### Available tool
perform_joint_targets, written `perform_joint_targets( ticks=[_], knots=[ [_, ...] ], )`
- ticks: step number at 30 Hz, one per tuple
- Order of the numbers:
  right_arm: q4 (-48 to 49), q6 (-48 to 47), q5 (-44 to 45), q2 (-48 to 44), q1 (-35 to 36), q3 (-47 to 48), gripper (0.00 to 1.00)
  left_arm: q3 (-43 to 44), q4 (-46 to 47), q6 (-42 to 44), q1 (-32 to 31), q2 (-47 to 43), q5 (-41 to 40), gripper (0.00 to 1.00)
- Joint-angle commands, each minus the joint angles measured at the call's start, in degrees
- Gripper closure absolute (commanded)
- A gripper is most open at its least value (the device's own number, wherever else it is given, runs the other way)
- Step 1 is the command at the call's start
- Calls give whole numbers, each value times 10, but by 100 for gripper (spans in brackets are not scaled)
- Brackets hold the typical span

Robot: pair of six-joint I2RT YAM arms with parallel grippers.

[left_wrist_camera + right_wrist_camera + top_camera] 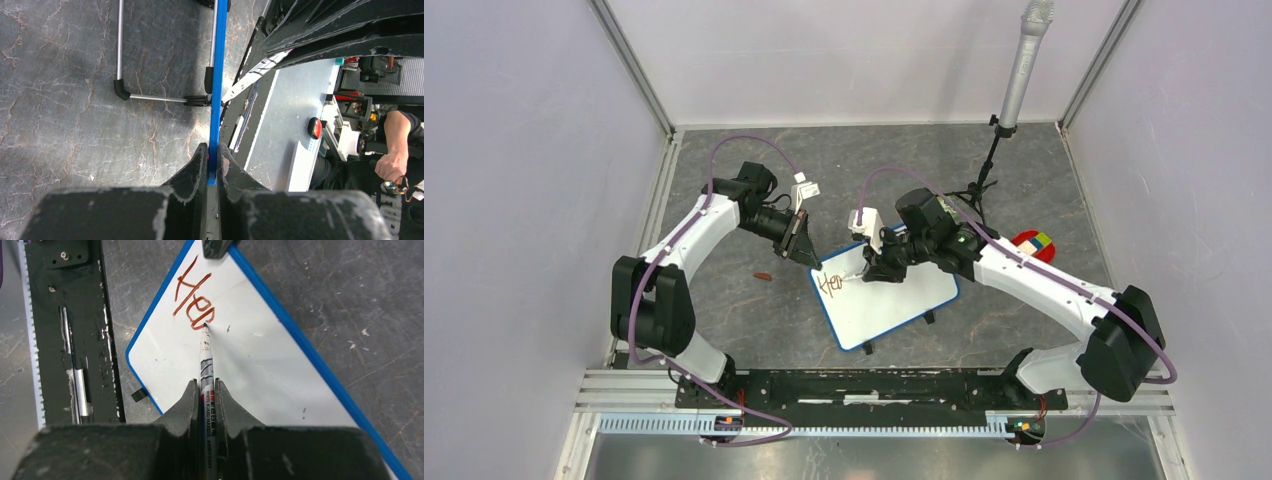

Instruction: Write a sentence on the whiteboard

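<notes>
Marker [206, 360]: clenched in right gripper [206, 390], tip on whiteboard [260, 375] propped up at the middle of the table [754, 320]. Sentence [192, 300]: only three opening letters done near the board's corner, most left to write. Left gripper [214, 162]: pinched on the board's blue frame edge.

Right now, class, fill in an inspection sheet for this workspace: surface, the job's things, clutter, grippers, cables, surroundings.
Surface: grey marbled table, scuffed.
Job's things: blue-framed whiteboard set askew; sentence barely begun, reddish-brown "He" plus a third letter; marker tip on the board.
Clutter: small brown piece left of the board; coloured block to its right; microphone stand at the back.
Grippers: left fingers shut on the board's edge; right fingers shut on the marker.
Cables: purple cable looped along each arm.
Surroundings: white walls; a person's hand beyond the table.
</notes>
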Motion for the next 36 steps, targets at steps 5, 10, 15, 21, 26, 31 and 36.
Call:
perform_joint_targets(
  ticks=[5, 10, 15, 21, 26, 31, 36],
  knots=[
    [18, -5, 19, 3, -8, 47, 100, 11, -4, 9, -2, -1, 6, 98],
    [15, -5, 11, 3, -8, 32, 100, 11, -4, 9, -2, -1, 5, 98],
    [12, -7, 8, -8, -8, 1, 100, 11, -4, 9, -2, 0, 6, 97],
    [3, -11, 10, -22, -8, -15, 100, 12, -4, 8, -2, -1, 6, 98],
    [-12, -19, 15, -29, -7, 0, 100, 12, -4, 7, -3, -4, 6, 98],
    [-25, -19, 13, -32, -8, 36, 100, 13, -4, 5, -5, -6, 7, 97],
    [-20, -14, 2, -24, -7, 60, 100, 15, -4, 5, -6, -3, 9, 97]
  ],
)
